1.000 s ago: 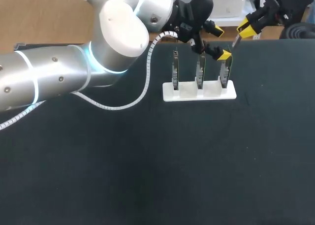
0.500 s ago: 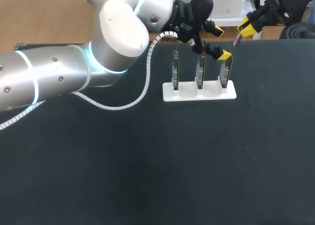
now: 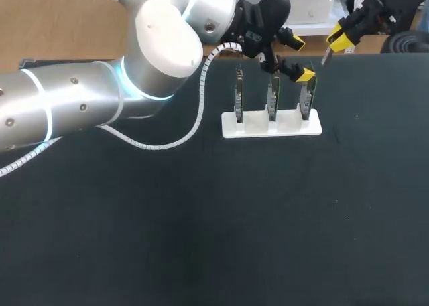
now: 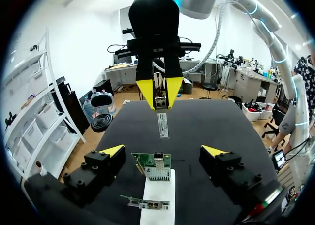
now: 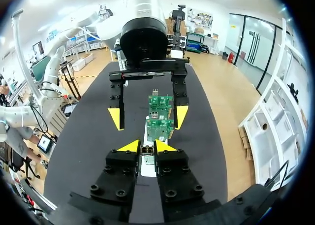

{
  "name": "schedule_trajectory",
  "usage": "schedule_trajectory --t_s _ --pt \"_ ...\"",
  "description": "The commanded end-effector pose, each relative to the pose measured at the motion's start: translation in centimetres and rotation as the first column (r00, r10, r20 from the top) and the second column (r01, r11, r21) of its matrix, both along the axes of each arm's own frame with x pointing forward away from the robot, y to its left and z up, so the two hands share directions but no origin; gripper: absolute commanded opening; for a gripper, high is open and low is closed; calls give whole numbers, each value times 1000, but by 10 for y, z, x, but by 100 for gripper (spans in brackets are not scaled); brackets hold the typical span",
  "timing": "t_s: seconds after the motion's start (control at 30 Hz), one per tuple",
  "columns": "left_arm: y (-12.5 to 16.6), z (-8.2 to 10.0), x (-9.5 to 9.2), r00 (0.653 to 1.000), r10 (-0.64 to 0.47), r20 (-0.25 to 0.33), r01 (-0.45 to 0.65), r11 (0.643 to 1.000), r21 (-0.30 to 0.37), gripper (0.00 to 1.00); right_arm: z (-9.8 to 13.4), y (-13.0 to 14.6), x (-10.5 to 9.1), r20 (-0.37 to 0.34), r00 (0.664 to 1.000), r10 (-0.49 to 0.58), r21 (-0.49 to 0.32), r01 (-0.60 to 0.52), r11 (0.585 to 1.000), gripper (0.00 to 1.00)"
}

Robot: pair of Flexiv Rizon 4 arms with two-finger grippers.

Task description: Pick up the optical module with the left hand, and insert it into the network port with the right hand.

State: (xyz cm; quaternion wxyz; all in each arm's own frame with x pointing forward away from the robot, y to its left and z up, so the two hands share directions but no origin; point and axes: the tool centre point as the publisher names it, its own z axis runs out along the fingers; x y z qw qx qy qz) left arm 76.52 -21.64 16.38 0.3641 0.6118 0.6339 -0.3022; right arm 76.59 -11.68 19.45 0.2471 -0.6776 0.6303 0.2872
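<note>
Over the tabletop's far edge, head view, the left tool hangs released above the stand's end card; the right tool grasps the module. Left wrist view: card between spread fingers, untouched. Right wrist view: module pinched from both sides.

This looks like a robotics lab or an electronics test workshop; two robot arms, the left arm and the right arm, reach over a table with a black cover; on it stands a white rack with three circuit boards upright in its slots, green in the wrist views; the right end effector, with yellow tips, holds a small optical module.
</note>
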Motion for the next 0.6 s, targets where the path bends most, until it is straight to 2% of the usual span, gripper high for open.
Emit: schedule_trajectory --t_s 0.03,0.6 --pt "1 0 -1 1000 1 2 -1 1000 0 100 -1 4 4 0 1000 17 -28 -17 999 0" --pt "1 0 -1 1000 1 2 -1 1000 0 100 -10 10 8 -19 999 28 -51 -29 998 0"
